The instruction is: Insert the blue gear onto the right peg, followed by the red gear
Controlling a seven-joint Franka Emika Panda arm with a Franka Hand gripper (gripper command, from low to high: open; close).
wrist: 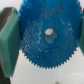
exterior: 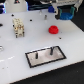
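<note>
The blue gear (wrist: pixel 47 55) fills the wrist view, its toothed rim between my two green pads (wrist: pixel 10 42) and its centre hole visible. My gripper (wrist: pixel 46 42) is shut on it. In the exterior view the gripper (exterior: pixel 65 13) is at the far right, with the blue gear (exterior: pixel 65 13) showing at its fingers. The red gear (exterior: pixel 53 29) lies on the white table, nearer than the gripper. The black-framed white plate (exterior: pixel 56 56) lies near the front. The right peg (exterior: pixel 50 50) and a thinner pin (exterior: pixel 37 54) stand on it.
A beige blocky fixture (exterior: pixel 18 27) stands on the table at the exterior view's left. A small dark item (exterior: pixel 45 16) lies near the back. Mostly white equipment (exterior: pixel 15 5) lines the back edge.
</note>
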